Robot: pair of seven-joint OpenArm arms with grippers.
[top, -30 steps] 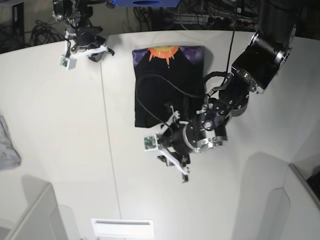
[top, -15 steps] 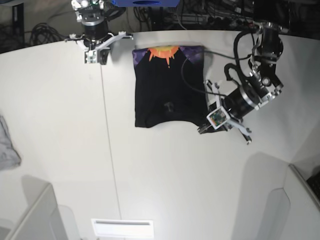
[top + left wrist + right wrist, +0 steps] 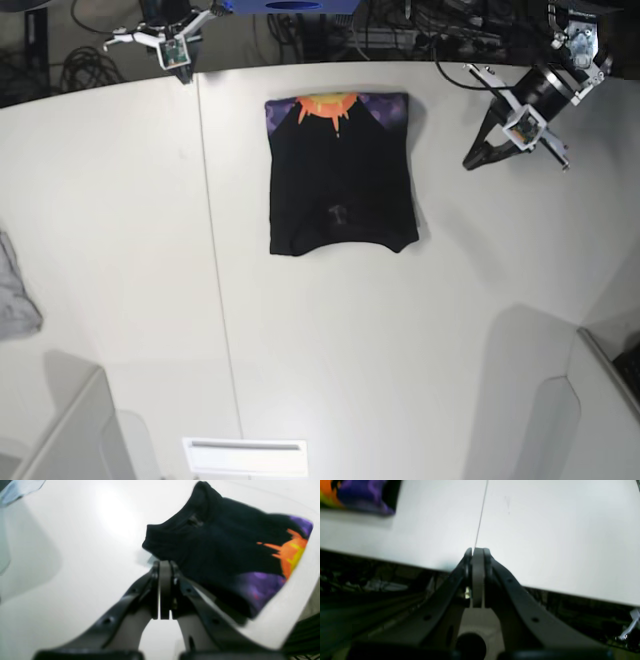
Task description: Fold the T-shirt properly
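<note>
The black T-shirt lies folded into a flat rectangle at the far middle of the white table, its orange and purple print along the far edge. My left gripper hovers to its right, apart from the cloth, jaws shut and empty. In the left wrist view the left gripper points toward the T-shirt, near its collar end. My right gripper hangs at the table's far left edge, and the right wrist view shows the right gripper shut with nothing in it and a corner of the print.
A small grey cloth lies at the table's left edge. A seam runs front to back through the tabletop. White panels stand at the front left and front right. Cables clutter the floor beyond the far edge.
My left arm pulled away from the T-shirt's near right corner, up and to the right, and its jaws closed. My right arm drew back past the far table edge.
</note>
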